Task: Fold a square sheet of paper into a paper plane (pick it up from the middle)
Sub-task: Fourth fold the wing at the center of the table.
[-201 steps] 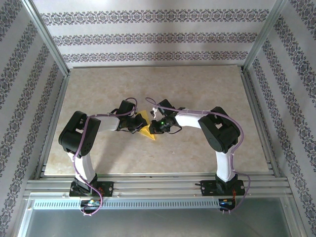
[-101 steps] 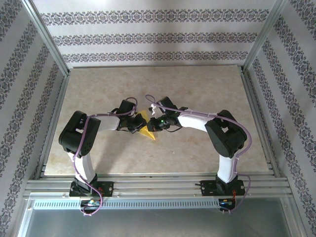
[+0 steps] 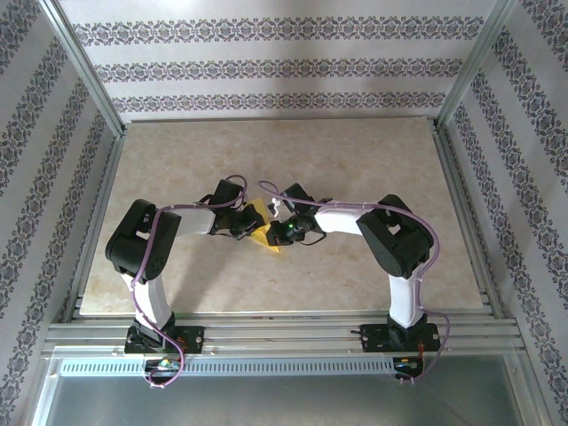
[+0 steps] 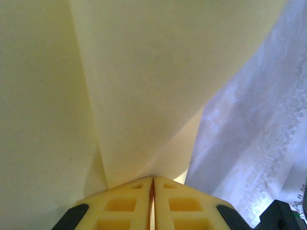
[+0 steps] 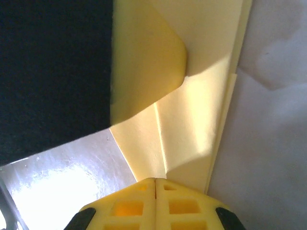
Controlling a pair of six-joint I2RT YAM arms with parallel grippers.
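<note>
The yellow paper (image 3: 259, 224), creased into folded layers, is held between both grippers near the table's middle. My left gripper (image 3: 248, 224) comes from the left and is shut on the paper (image 4: 144, 81), whose folds run up from its yellow fingertips (image 4: 122, 203). My right gripper (image 3: 275, 229) comes from the right and is shut on the paper (image 5: 192, 120), where a curled flap and a centre crease show. The paper's lower tip pokes out below the two grippers. Most of the sheet is hidden under the grippers in the top view.
The beige marbled table (image 3: 293, 160) has free room on all sides of the grippers. Aluminium frame posts (image 3: 84, 71) and patterned walls ring the table. A dark part of the left arm (image 5: 53, 72) looms at the left of the right wrist view.
The right gripper has shifted slightly left, closer to the left gripper, and its elbow swung out and back. The left arm has held still with the paper.
</note>
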